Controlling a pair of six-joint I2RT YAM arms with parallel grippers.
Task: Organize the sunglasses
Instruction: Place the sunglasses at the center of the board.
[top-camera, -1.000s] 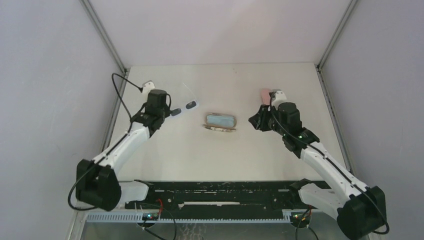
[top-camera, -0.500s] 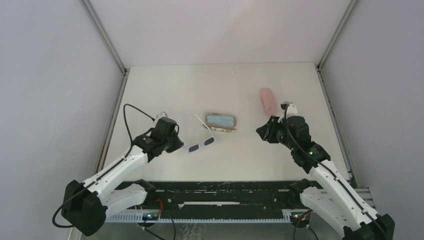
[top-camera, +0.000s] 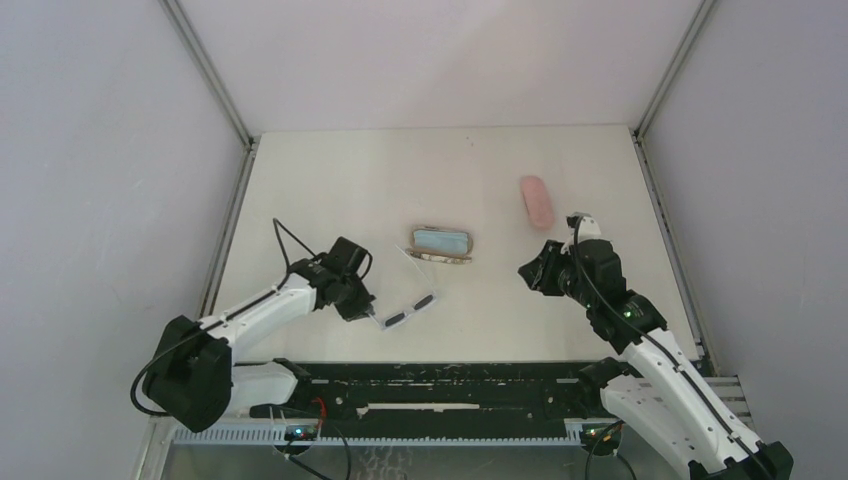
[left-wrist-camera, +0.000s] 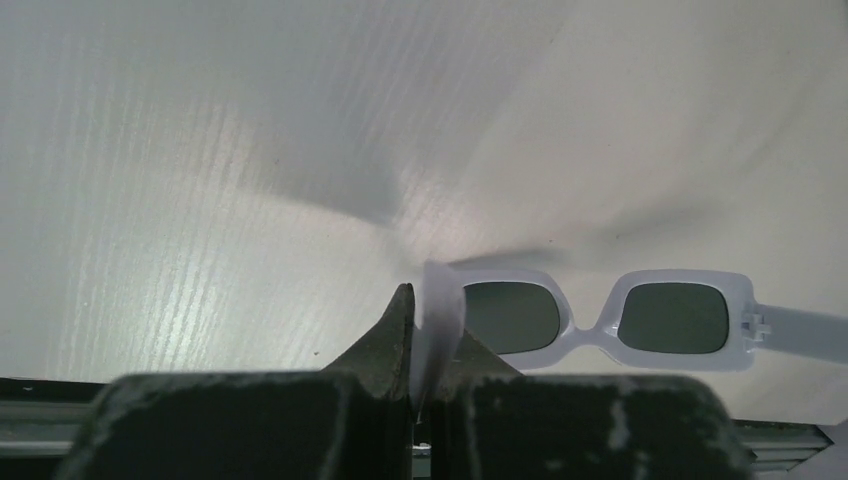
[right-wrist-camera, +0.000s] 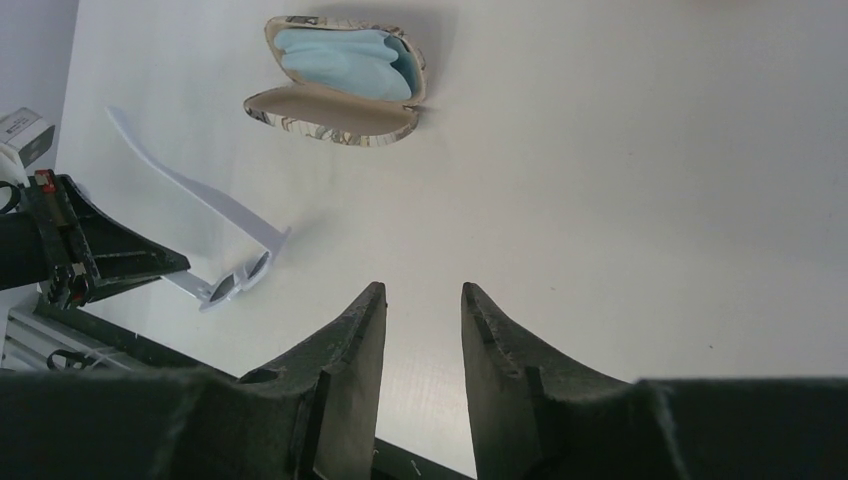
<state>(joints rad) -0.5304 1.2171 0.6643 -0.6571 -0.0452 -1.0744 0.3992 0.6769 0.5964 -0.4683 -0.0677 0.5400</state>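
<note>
I judge the task barely begun: my left tool (left-wrist-camera: 432, 320) is clamped on one arm of the white sunglasses (left-wrist-camera: 600, 320) near the front edge of the table (top-camera: 400, 180), apart from the open case (right-wrist-camera: 330, 112), my right tool (right-wrist-camera: 422, 292) stands half open and empty, and I see no black pair.

Open glasses case (right-wrist-camera: 330, 113) at the middle of the table (top-camera: 480, 320), cloth (right-wrist-camera: 345, 62) in it. Sunglasses (top-camera: 408, 313) in front of it, slightly left, near the front edge, one temple in the left pincer (top-camera: 368, 313). Closed case (top-camera: 537, 201) behind and right of the open one; right pincer (top-camera: 527, 270) in front of it, touching neither.
</note>
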